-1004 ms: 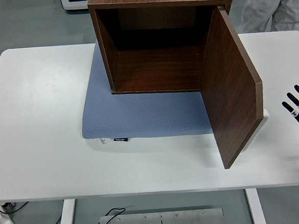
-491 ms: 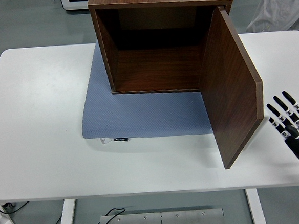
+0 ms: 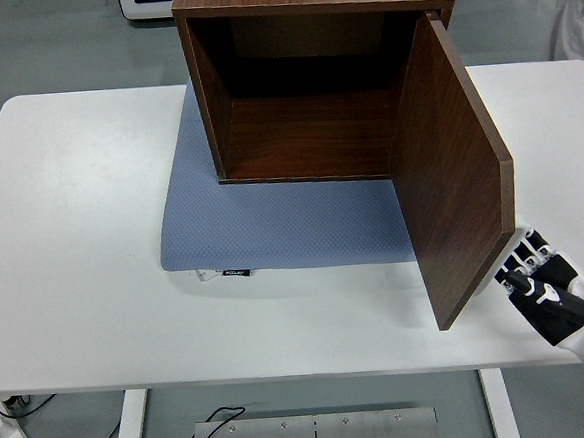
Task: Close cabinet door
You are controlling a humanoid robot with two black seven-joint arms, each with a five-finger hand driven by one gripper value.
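Observation:
A dark brown wooden cabinet (image 3: pixel 303 88) stands on a blue-grey mat (image 3: pixel 272 225) at the table's back middle, its inside bare. Its door (image 3: pixel 454 168), hinged on the right, swings out toward me, about square to the cabinet front. My right hand (image 3: pixel 531 267) is low at the right, just behind the door's free outer edge. Its fingers (image 3: pixel 522 281) are stretched out flat toward the door's outer face, holding nothing. Whether they touch the wood I cannot tell. The left arm is out of sight.
The white table (image 3: pixel 73 244) spreads wide to the left of the mat. A person's light trousers (image 3: pixel 568 9) show at the top right. A white appliance (image 3: pixel 147 4) sits on the floor beyond the table.
My right hand slid left and down from the right edge to just behind the door's outer edge. The door has not moved. The person at the top right stepped further right.

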